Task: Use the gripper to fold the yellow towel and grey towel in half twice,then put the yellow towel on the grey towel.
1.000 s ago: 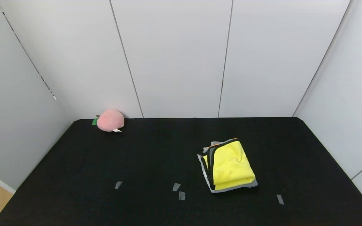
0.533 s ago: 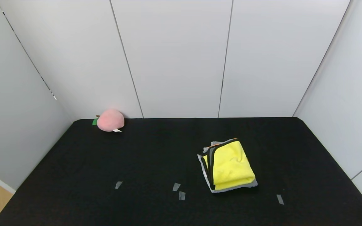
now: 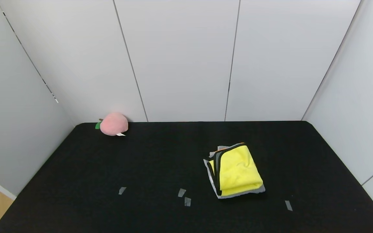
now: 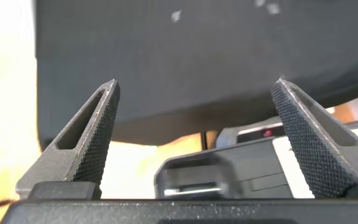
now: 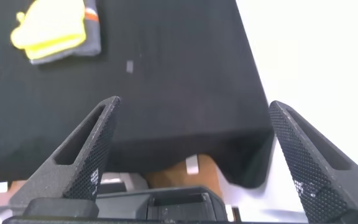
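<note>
Grippers first: we are holding our left gripper [image 4: 194, 134] spread wide with nothing between its dark textured fingers [image 4: 95, 140], moving off the near edge of the table [image 4: 166, 56], which is filling the upper part of the left wrist frame. We are keeping our right gripper [image 5: 191, 146] just as wide and just as bare, likewise back beyond the table's near edge; neither one is showing in the head frame.

Moving outward, the yellow towel [image 3: 238, 171] is lying folded on top of the folded grey towel [image 3: 213, 183], right of centre in the head frame, and the grey one is peeking out along the left and lower edges of the stack. In the right wrist frame the same stack is sitting in the upper left corner, yellow [image 5: 45, 28] over grey [image 5: 91, 38], well apart from our fingers.

Small grey tape marks [image 3: 181, 192] are dotting the black tabletop in the lower part of the head frame. A pink plush peach [image 3: 113, 124] is resting at the upper left of the table against the white wall panels [image 3: 180, 61].
</note>
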